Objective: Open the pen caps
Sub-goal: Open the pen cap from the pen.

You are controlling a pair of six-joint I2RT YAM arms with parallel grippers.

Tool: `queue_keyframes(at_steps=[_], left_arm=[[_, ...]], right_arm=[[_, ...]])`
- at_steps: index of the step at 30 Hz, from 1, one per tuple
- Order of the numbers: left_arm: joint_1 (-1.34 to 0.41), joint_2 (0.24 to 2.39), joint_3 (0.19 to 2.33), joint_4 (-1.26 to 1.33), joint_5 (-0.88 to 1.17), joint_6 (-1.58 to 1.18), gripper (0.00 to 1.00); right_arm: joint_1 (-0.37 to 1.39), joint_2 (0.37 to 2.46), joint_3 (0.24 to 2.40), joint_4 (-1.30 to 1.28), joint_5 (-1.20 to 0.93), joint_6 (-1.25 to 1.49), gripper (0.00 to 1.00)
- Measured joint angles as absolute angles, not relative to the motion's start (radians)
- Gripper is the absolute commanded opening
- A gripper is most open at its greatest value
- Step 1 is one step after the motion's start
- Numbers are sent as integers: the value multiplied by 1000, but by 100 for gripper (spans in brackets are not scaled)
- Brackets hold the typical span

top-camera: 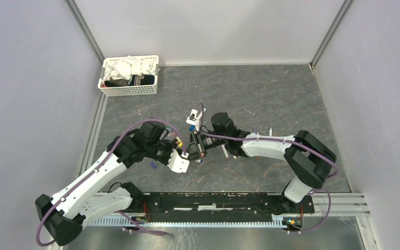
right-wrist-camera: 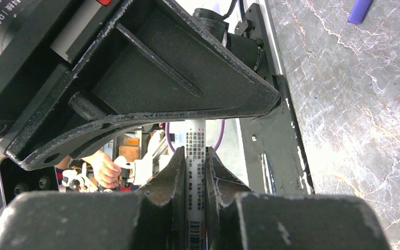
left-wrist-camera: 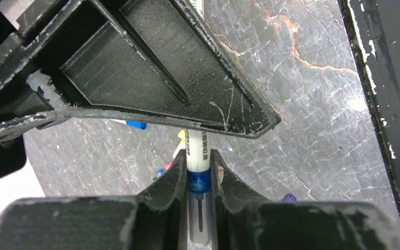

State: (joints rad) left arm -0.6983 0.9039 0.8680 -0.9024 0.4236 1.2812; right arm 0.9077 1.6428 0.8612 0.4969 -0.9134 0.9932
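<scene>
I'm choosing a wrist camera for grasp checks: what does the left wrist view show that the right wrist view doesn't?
Only left wrist: the blue band on the white-barrelled marker pen, pinched in the left gripper, and a small yellow plastic cap lying loose. Only right wrist: the barrel's barcode inside the right gripper, plus the black mounting rail. Both: that one pen clamped by both grippers, over the grey marbled tabletop.

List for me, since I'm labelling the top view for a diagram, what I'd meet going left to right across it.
white slatted basket → left gripper → right gripper → right arm's elbow. Both grippers clamp one pen, which is too hidden in the top view to place.
</scene>
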Motion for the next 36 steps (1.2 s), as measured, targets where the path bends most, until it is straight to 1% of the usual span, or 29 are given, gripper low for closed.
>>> queue_keyframes(at_steps=[2, 3, 5, 6, 8, 10, 12, 13, 18, 19, 20, 21, 22, 24, 27, 31, 36], left_arm=[[-698, 918, 870, -902, 425, 1289, 9], [-698, 924, 872, -902, 426, 1289, 14], [-698, 933, 874, -904, 429, 1291, 33], [-698, 934, 874, -905, 429, 1293, 36], [-698, 938, 874, -918, 427, 1304, 39], [-698, 941, 874, -939, 426, 1315, 39], [-698, 940, 874, -949, 425, 1324, 36], [-698, 940, 874, -952, 424, 1328, 33], [-698, 942, 875, -944, 425, 1329, 3], [-698, 944, 877, -942, 424, 1328, 3], [-697, 947, 879, -941, 422, 1328, 2], [-697, 949, 881, -941, 422, 1329, 2], [-697, 951, 882, -942, 422, 1329, 2], [-697, 953, 883, -944, 424, 1329, 2], [-698, 960, 883, -963, 429, 1329, 2], [-699, 980, 890, -986, 430, 1329, 2], [-701, 981, 896, -999, 429, 1329, 2]], right_arm=[[904, 1643, 858, 499, -913, 1007, 0], [903, 1643, 855, 500, -913, 1008, 0], [901, 1643, 852, 500, -913, 1010, 0], [901, 1643, 850, 501, -912, 1010, 0], [901, 1643, 844, 510, -916, 1014, 0], [901, 1639, 838, 517, -918, 1016, 0], [902, 1635, 833, 519, -922, 1017, 0], [902, 1635, 833, 520, -924, 1018, 0], [904, 1635, 832, 519, -929, 1020, 0], [904, 1635, 832, 519, -928, 1023, 0], [903, 1635, 832, 520, -928, 1025, 7], [903, 1635, 832, 520, -928, 1025, 20], [902, 1635, 832, 520, -928, 1025, 29], [903, 1635, 832, 517, -928, 1021, 40], [904, 1639, 845, 508, -927, 1013, 42], [911, 1684, 916, 505, -927, 1005, 39], [921, 1709, 932, 503, -932, 1005, 39]])
